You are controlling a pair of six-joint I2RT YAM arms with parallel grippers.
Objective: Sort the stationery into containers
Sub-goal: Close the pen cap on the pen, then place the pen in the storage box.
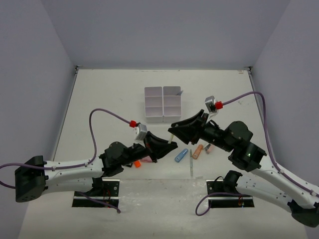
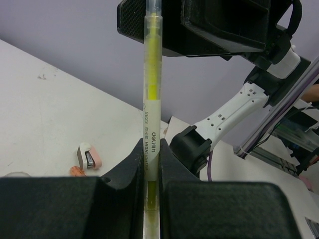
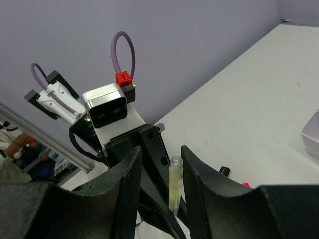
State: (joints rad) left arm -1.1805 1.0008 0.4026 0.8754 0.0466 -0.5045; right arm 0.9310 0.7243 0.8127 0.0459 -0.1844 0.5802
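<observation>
My left gripper [image 1: 166, 146] is shut on a clear yellow highlighter [image 1: 171, 138] and holds it off the table, tip toward the right arm. In the left wrist view the highlighter [image 2: 151, 99] stands upright between my fingers [image 2: 127, 169]. My right gripper [image 1: 173, 129] is open, and its jaws stand on either side of the highlighter's capped end [image 3: 175, 184] without touching it. The white divided organiser tray [image 1: 162, 104] stands behind both grippers. A blue item, an orange item [image 1: 198, 151], a pink item [image 1: 209, 148] and a thin pen [image 1: 191, 164] lie on the table below the right gripper.
An orange-ended item [image 1: 137, 164] and a pink item [image 1: 146, 160] lie under the left arm. A small pink and white item [image 2: 89, 155] shows in the left wrist view. The tray's corner [image 3: 311, 134] shows at the right wrist view's right edge. Purple cables arch over both arms.
</observation>
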